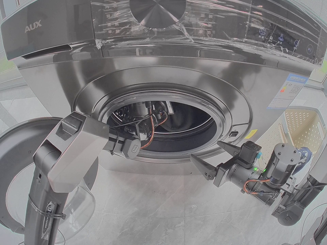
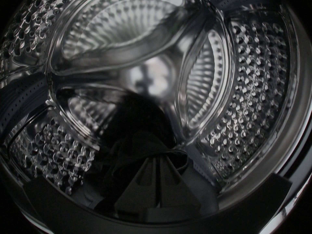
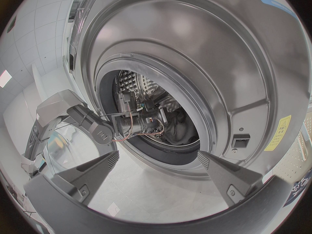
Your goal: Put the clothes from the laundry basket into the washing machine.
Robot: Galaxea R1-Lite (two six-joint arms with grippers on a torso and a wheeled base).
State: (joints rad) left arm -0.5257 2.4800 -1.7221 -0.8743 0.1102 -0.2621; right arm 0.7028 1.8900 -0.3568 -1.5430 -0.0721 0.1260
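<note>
- Left claw [image 2: 159, 160] closed on dark crumpled garment [image 2: 130, 137], deep in perforated steel drum [image 2: 253, 82]; garment lies just ahead of tips.
- Right claw [image 1: 204, 149] open, outside, nearer cream perforated laundry basket [image 1: 303, 126].

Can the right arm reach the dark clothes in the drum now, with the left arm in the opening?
Probably yes. The left arm fills only the left side of the door opening; the right side, toward the dark clothes, is free; the open right gripper hangs just outside.
</note>
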